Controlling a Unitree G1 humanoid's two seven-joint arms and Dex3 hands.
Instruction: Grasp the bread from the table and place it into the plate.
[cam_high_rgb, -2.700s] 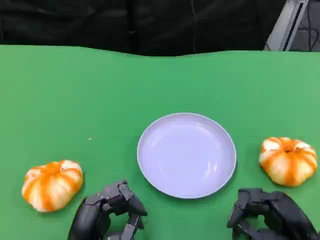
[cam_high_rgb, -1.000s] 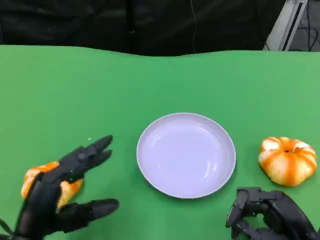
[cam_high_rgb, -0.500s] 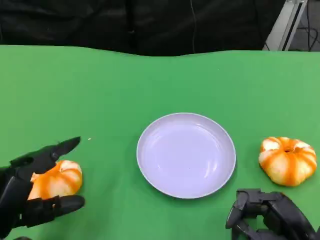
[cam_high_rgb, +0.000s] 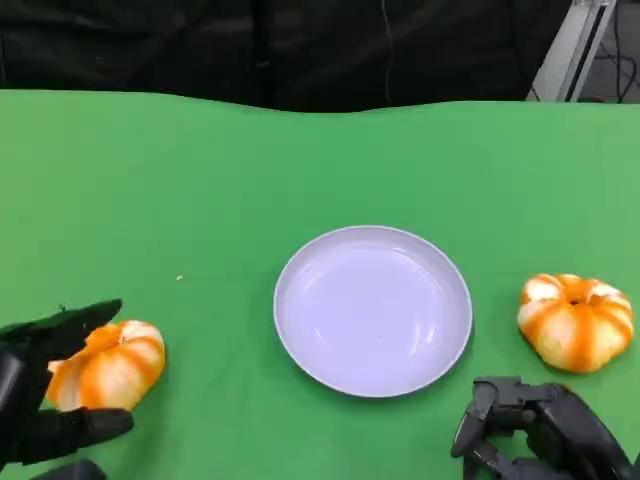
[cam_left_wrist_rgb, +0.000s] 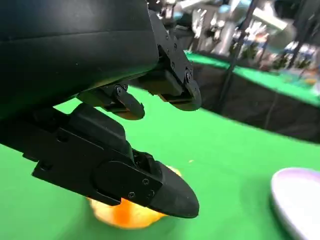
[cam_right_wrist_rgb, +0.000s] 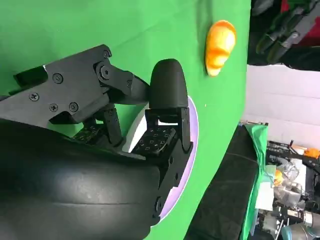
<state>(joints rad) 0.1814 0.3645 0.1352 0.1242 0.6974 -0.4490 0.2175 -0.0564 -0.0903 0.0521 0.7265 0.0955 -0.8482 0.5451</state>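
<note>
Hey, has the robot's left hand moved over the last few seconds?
Yes. The left hand has swung away from the plate toward the table's left edge, and its fingers now sit around the left bread.

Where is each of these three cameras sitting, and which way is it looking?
Head view: sits up on the robot, looking down at the green table, the white plate and two pumpkin-shaped breads; the left robot hand brackets the left bread, the right robot hand stays curled near the table's front edge.
Left wrist view: behind the left robot hand, facing that same bread and the plate's edge.
Right wrist view: behind the right robot hand, turned sideways, facing the plate.
Shared: all three views show the plate.
</note>
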